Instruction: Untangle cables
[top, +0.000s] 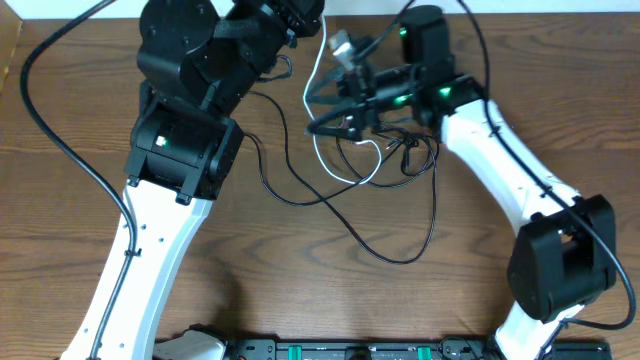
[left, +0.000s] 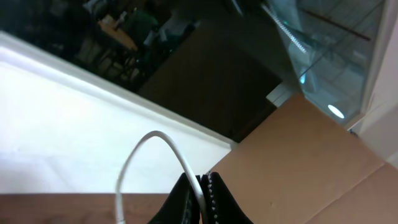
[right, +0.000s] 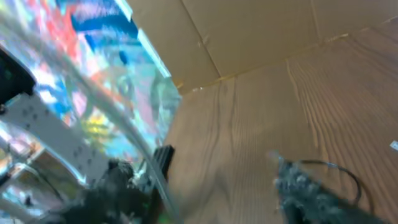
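Observation:
My left gripper (top: 312, 20) is at the table's far edge, shut on the white cable (top: 312, 85), which hangs from it and curls into a loop by the tangle. In the left wrist view the white cable (left: 146, 142) arcs up out of the closed fingers (left: 214, 199). Thin black cables (top: 335, 212) sprawl in loose loops across the middle of the table. My right gripper (top: 335, 100) hovers over the tangle with its jaws wide apart, beside the white cable. The right wrist view is blurred: the right gripper (right: 205, 186) shows bare wood between its fingers.
A grey plug end (top: 342, 45) sits near the right gripper at the back. A cardboard wall (right: 249, 31) stands at the left of the wooden table (top: 80, 200). Thick black arm wires (top: 60, 140) run along the left side. A black cable loop (right: 348, 174) lies on the wood.

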